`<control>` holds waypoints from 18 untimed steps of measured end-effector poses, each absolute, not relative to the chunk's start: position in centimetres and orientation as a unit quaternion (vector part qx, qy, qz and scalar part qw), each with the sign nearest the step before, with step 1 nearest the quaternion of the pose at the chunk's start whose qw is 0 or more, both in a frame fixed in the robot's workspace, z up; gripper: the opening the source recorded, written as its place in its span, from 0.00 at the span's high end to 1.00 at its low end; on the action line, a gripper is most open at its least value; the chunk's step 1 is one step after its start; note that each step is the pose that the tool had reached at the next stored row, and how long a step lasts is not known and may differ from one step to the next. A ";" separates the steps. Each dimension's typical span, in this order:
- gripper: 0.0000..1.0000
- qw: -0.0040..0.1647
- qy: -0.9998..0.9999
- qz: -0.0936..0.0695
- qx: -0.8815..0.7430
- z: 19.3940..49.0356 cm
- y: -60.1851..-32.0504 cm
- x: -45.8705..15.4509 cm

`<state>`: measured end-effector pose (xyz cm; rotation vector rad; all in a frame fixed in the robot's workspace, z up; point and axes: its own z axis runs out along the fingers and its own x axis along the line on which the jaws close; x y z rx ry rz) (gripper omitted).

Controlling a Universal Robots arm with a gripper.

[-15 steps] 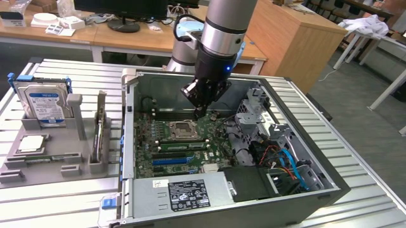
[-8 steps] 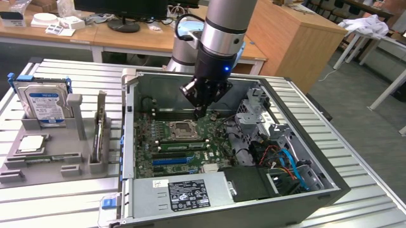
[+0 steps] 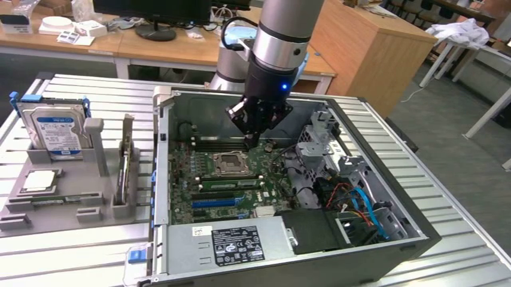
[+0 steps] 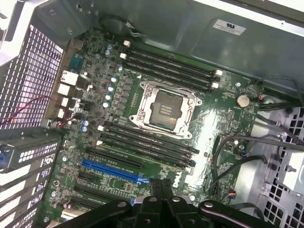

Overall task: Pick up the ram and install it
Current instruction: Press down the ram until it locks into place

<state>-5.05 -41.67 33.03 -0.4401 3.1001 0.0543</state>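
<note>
My gripper (image 3: 252, 142) is closed and holds nothing, high above the motherboard, over the memory slots (image 4: 168, 66). The ram (image 3: 125, 161) stands in the grey rack at middle left of the exterior view, not picked.

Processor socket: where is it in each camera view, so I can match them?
Exterior view: the processor socket sits on the motherboard, beside the gripper tip.
Wrist view: the processor socket lies between two banks of black memory slots.
Shared landmark: the long blue slot.
</note>
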 end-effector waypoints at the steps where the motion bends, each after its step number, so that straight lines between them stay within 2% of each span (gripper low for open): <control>1: 0.89 0.005 0.990 0.017 -0.137 33.0 -41.7 -5.1; 8: 0.89 0.004 0.995 0.017 -0.094 33.0 -41.7 -5.1; 18: 0.89 -0.013 0.998 0.019 -0.057 33.0 -41.7 -5.1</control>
